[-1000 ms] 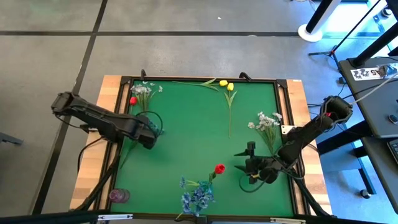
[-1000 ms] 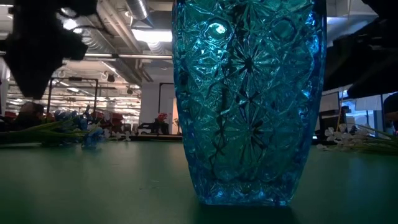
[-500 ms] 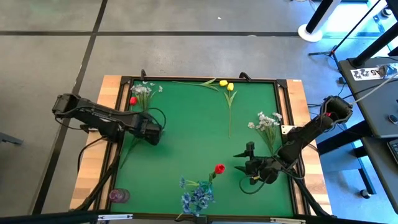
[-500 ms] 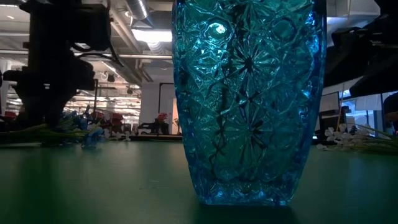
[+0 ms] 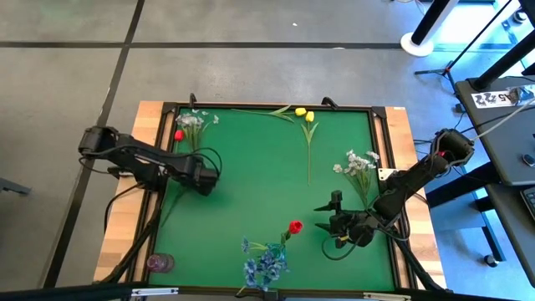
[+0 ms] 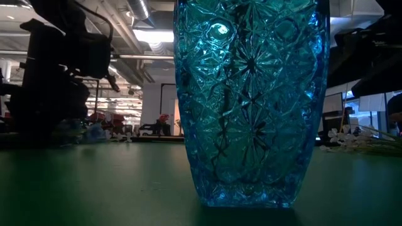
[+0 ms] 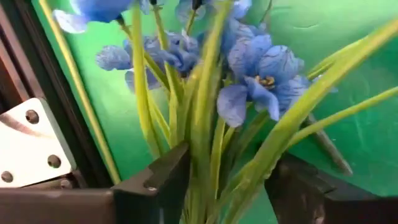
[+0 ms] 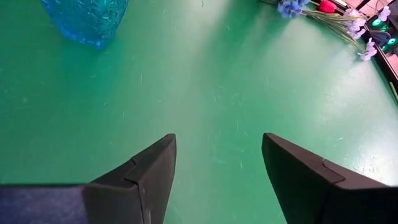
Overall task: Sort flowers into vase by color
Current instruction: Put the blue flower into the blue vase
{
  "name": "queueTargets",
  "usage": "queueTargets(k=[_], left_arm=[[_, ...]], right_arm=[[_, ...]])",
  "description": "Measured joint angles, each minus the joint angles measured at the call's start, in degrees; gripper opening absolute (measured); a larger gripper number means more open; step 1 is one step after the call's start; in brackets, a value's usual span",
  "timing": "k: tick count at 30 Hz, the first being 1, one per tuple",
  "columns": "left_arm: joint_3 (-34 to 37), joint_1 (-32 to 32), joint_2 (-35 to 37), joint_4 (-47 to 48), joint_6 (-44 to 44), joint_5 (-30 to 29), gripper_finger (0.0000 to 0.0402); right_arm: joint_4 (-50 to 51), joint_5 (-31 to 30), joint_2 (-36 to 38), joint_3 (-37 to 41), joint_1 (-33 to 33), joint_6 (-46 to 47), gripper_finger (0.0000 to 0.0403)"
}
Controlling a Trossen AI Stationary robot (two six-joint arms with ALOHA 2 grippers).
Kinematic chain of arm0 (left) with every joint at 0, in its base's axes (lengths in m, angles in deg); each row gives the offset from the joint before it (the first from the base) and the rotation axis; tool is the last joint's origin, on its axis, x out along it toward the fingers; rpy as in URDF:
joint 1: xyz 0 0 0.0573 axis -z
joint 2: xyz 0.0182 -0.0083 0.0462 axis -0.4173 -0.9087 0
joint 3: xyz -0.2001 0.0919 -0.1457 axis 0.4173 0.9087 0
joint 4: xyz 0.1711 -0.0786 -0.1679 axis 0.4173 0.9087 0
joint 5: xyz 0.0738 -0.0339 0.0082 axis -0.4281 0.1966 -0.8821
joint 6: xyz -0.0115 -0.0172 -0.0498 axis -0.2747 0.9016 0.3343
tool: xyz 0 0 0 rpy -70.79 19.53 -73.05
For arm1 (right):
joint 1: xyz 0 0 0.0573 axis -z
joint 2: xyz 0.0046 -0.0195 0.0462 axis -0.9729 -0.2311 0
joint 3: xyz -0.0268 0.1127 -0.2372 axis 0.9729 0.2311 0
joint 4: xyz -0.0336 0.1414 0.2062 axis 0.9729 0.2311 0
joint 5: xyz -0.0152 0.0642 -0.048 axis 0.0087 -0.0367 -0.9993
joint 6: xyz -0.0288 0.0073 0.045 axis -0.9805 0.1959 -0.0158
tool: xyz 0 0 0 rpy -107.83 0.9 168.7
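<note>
The blue bunch lies at the table's far left, its green stalks running toward the near side. My left gripper is open and low over it. One finger stands on each side of the stalks, and the blossoms lie just ahead. A red tulip lies beside the bunch. Two yellow tulips lie at the far edge and a white spray at the right. Another red tulip leans from the blue glass vase. My right gripper is open above bare mat. My left gripper has the blue bunch's stalks between its open fingers, which lie across them just behind the blossoms. Whether either finger touches a stalk, I cannot tell. The bunch lies on the mat.
A black frame with a metal bracket runs close beside my left gripper. A small pink vase stands on the green mat at the near left corner. The blue vase stands at the near edge. Green mat lies between the arms.
My left gripper has come down to table level and shifted a little toward the far and right edges, ending over the blue bunch's stalks. The right arm and the flowers have kept still.
</note>
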Motion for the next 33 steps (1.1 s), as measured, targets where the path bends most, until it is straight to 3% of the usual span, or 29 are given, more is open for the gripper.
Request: queueTargets(k=[8,13,17,20,22,25,27,30,33], left_arm=[[-6.8,5.5,0.4,0.4,2.9,-10.6,0.0024],[-16.7,9.4,1.0,-4.1,-2.7,-25.4,0.0018],[-19.9,11.6,1.1,-21.6,-13.7,-36.8,0.0017],[-18.6,11.5,1.0,-38.8,-25.7,-40.3,0.0012],[-17.2,10.1,0.7,-48.3,-32.5,-40.6,0.001],[-14.4,6.8,0.2,-60.9,-39.9,-38.0,0.0011],[-12.1,5.0,-1.0,-71.1,-44.3,-32.6,0.0013],[-8.5,2.9,-4.5,-85.7,-50.0,-23.5,0.0013],[-7.1,1.8,-9.3,-97.3,-54.3,-18.2,0.0013]], right_arm=[[-0.6,-0.3,0.0,0.0,0.0,-2.9,0.0237],[-5.4,-2.6,0.0,0.0,0.2,-7.1,0.0237],[-18.8,1.1,0.0,1.1,3.3,-7.9,0.0237],[-34.7,10.6,-1.1,4.9,7.6,-11.2,0.0237],[-43.6,15.5,-2.2,7.7,11.2,-13.3,0.0237],[-53.4,16.8,-3.7,10.8,17.6,-14.3,0.0237],[-57.4,18.1,-5.0,11.6,22.3,-13.0,0.0237],[-61.8,26.1,-7.9,10.5,29.1,-8.5,0.0237],[-63.2,31.1,-11.6,7.4,33.8,-4.0,0.0237]])
